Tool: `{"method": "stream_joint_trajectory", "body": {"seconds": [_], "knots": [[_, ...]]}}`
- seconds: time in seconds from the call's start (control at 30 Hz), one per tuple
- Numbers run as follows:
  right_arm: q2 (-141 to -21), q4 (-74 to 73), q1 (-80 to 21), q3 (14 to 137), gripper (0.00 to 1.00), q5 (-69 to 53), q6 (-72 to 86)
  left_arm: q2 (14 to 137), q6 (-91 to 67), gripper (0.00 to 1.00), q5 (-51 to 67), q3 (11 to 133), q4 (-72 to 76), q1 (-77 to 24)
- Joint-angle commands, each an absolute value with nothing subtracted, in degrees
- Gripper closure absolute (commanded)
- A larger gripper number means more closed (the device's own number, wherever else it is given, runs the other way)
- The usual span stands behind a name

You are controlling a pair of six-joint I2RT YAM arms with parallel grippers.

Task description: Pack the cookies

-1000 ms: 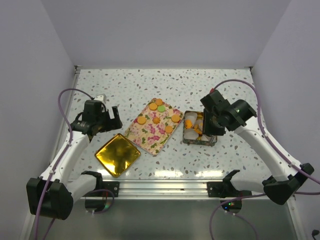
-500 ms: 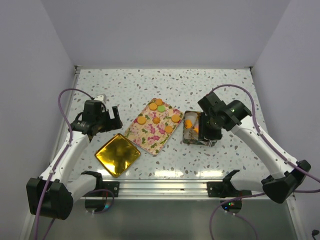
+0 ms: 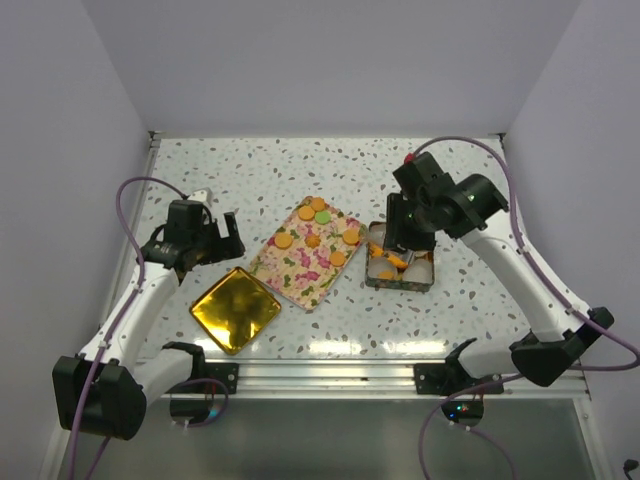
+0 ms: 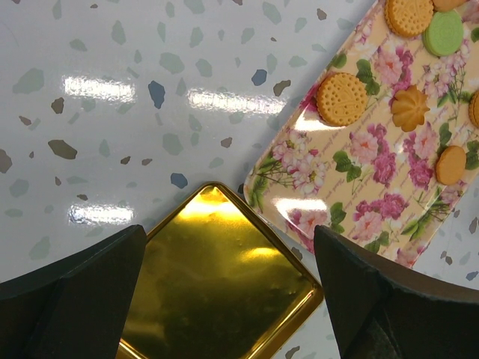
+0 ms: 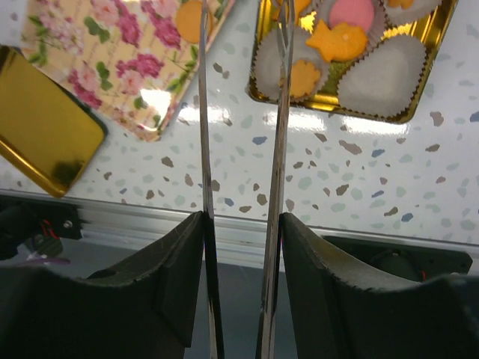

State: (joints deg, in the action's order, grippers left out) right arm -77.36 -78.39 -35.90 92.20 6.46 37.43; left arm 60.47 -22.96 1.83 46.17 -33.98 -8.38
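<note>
Speckled terrazzo tabletop point(image 3: 300, 170) holds a floral tray point(image 3: 308, 252) with most cookies point(image 3: 312, 210); some already sit in the gold tin point(image 3: 400, 272). Right gripper point(image 3: 392, 243), tweezers slightly apart and empty, hovers between; next, I judge, reaching another cookie. Left gripper point(image 4: 224, 299) idles spread.

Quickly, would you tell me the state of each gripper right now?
Left gripper: open, holding nothing.
Right gripper: tweezer-like fingers slightly apart, nothing visible between them.
</note>
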Motion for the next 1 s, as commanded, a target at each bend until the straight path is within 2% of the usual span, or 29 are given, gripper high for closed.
{"method": "stream_joint_trajectory", "body": {"seconds": [0.0, 0.33, 0.63, 0.97], "knots": [[-79.88, -83.49, -36.12, 99.65, 0.53, 6.24, 36.04, 59.59, -22.06, 0.00, 1.67, 46.05, -31.81, -8.70], [-95.08, -81.56, -45.69, 111.69, 0.52, 7.91, 34.98, 59.33, -22.15, 0.00, 1.41, 46.05, -31.73, -8.70], [-108.62, -83.32, -47.02, 120.14, 0.51, 10.81, 32.61, 59.33, -22.15, 0.00, 1.05, 45.97, -31.90, -8.70], [-113.90, -82.71, -49.22, 122.87, 0.50, 9.58, 31.55, 58.89, -22.15, 0.00, 1.23, 45.97, -31.90, -8.70]]}}
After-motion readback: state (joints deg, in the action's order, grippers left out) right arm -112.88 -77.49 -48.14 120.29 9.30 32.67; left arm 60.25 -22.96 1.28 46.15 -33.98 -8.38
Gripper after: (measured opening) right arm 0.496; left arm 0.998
